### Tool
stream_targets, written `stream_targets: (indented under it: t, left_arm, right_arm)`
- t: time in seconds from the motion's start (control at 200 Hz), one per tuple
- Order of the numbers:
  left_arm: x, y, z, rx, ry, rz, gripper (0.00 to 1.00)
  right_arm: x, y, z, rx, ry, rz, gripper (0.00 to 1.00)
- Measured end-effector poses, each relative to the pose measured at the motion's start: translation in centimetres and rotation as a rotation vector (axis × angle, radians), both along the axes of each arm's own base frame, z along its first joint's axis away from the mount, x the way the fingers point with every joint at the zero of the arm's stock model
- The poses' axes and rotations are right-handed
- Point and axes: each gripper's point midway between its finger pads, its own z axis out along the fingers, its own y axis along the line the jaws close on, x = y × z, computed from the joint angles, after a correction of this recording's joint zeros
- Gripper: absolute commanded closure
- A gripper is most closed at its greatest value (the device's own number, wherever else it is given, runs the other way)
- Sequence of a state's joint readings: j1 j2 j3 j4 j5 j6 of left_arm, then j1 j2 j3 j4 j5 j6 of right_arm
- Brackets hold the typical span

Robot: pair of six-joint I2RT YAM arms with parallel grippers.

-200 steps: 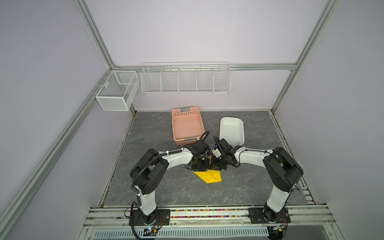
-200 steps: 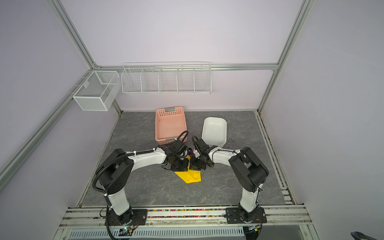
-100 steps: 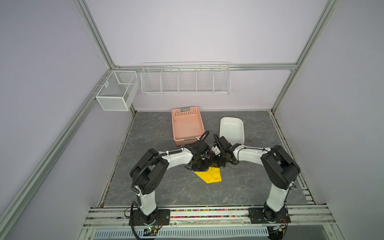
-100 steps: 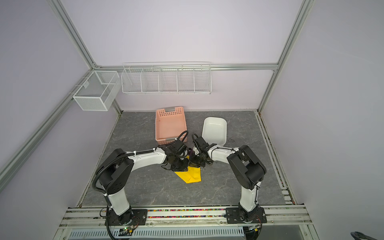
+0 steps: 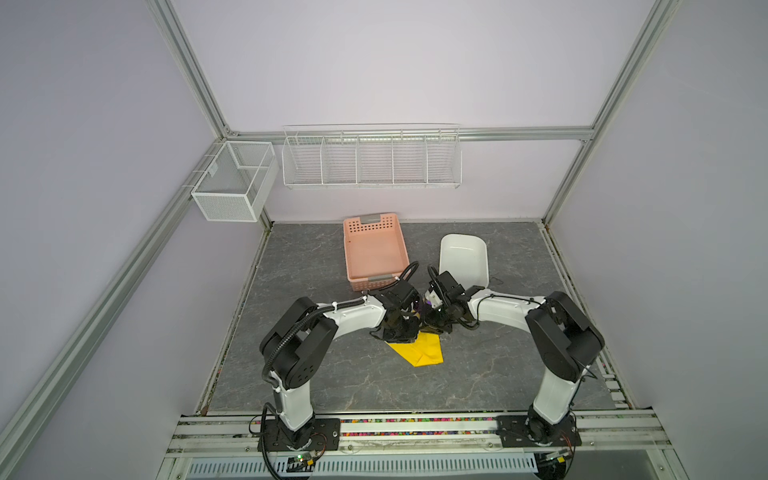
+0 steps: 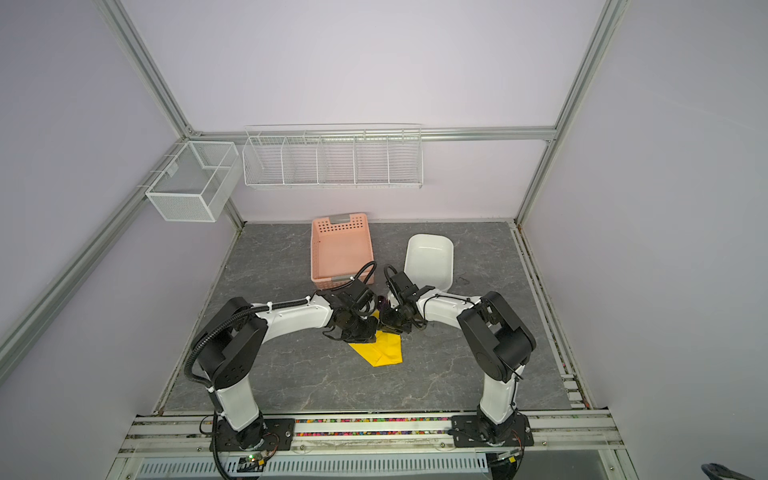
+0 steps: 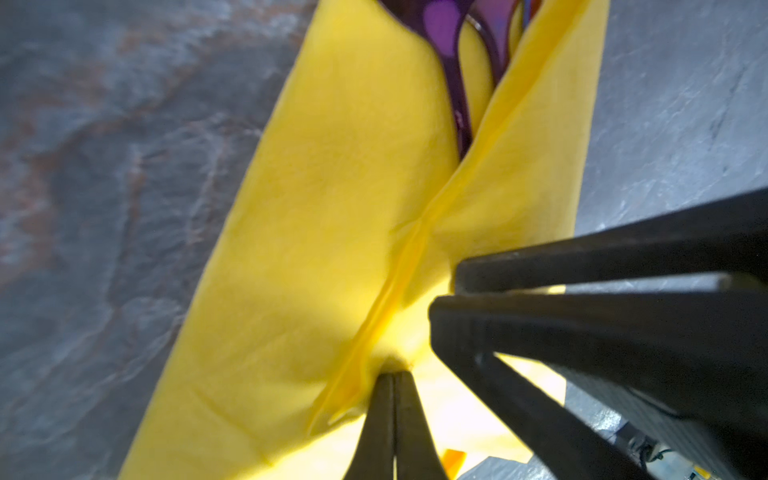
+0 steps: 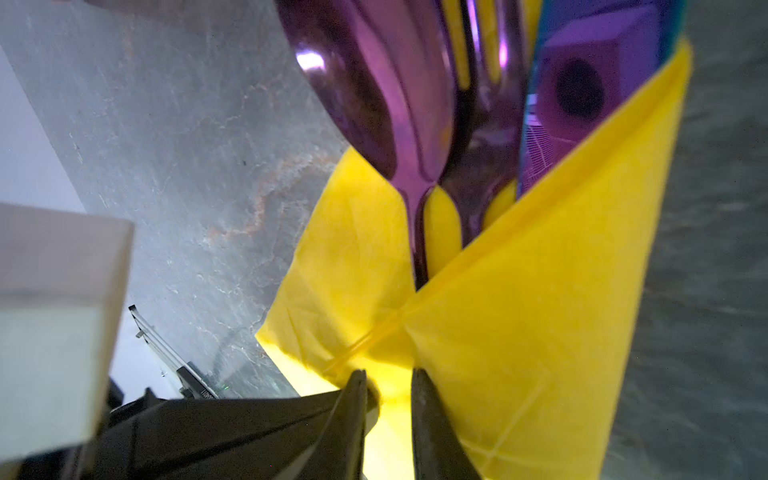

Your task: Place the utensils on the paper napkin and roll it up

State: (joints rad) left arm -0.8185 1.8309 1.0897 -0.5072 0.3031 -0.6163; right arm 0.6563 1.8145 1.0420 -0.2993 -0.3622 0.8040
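The thin bright yellow paper napkin [image 5: 419, 353] lies in the middle of the grey stone-look desk [image 5: 332, 374], between the two arms. Its right side is folded in over the three shiny purple-black utensils [image 8: 415, 124], like a pointed pocket. The spoon, fork and knife heads stick out of the open end. The handles are hidden inside.

The left fingers [image 7: 380, 415] are pressed tight together, with their tips on the napkin's fold. I cannot tell if paper is caught between them. The right fingers [image 8: 430, 415] have a small gap, and yellow shows through it.

Since a second ago the napkin has stayed in the same spot. The right arm has moved a little toward the back of the desk.

In both top views the arms cover most of the utensils and the far part of the napkin.
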Motion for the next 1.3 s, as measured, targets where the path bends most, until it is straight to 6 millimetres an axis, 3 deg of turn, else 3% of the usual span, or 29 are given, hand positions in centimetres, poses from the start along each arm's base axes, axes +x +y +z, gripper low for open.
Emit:
stream_targets:
  t: [0.22, 0.395, 0.79, 0.97, 1.125, 1.3]
  left_arm:
    - [0.0, 0.0, 0.0, 0.000, 0.000, 0.000, 1.00]
    - [0.0, 0.0, 0.0, 0.000, 0.000, 0.000, 1.00]
    - [0.1, 0.6, 0.3, 0.020, -0.009, 0.014, 1.00]
    - [1.1, 2.1, 2.6, 0.015, -0.050, 0.069, 1.00]
    - [2.1, 5.1, 4.8, -0.043, -0.087, 0.156, 0.90]
    - [1.4, 9.2, 3.6, -0.106, -0.021, 0.268, 0.78]
  right_arm:
    - [-1.0, 0.8, 1.2, 0.042, 0.004, 0.027, 0.84]
    - [-2.4, 0.6, 0.3, 0.030, 0.040, 0.044, 0.87]
    - [-2.9, 0.0, -1.1, -0.008, 0.070, 0.047, 0.88]
    - [-3.0, 0.0, -1.1, -0.008, 0.066, 0.054, 0.89]
    - [-3.0, 0.0, -1.1, -0.008, 0.065, 0.057, 0.89]
    - [-3.0, 0.0, -1.1, -0.008, 0.064, 0.059, 0.89]
